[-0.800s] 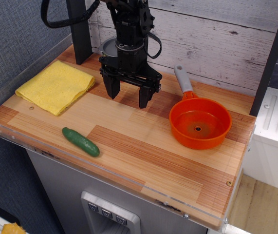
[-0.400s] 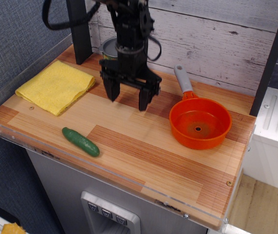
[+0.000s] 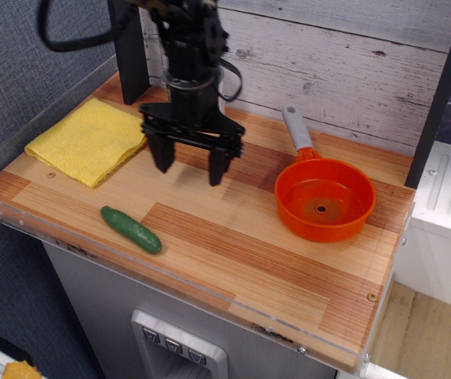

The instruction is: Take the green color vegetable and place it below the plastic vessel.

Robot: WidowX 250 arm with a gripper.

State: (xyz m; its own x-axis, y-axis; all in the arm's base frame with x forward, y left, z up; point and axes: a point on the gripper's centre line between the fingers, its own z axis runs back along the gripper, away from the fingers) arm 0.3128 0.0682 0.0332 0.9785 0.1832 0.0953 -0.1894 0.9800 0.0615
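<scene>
Black gripper (image 3: 189, 164) hangs over the wooden table (image 3: 233, 260) toward its back edge, fingers spread wide and holding nothing. At the back left corner lies a folded yellow cloth (image 3: 89, 139). Close to the front left edge lies the dark green cucumber (image 3: 130, 229), aslant, well apart from the gripper. Near the right edge rests the orange plastic pan (image 3: 325, 199), its grey handle pointing toward the back.

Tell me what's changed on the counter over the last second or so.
The gripper, open and empty, moved left in the image, toward the cucumber. Nothing was grasped or released. The cucumber, orange pan and yellow cloth stayed put.
</scene>
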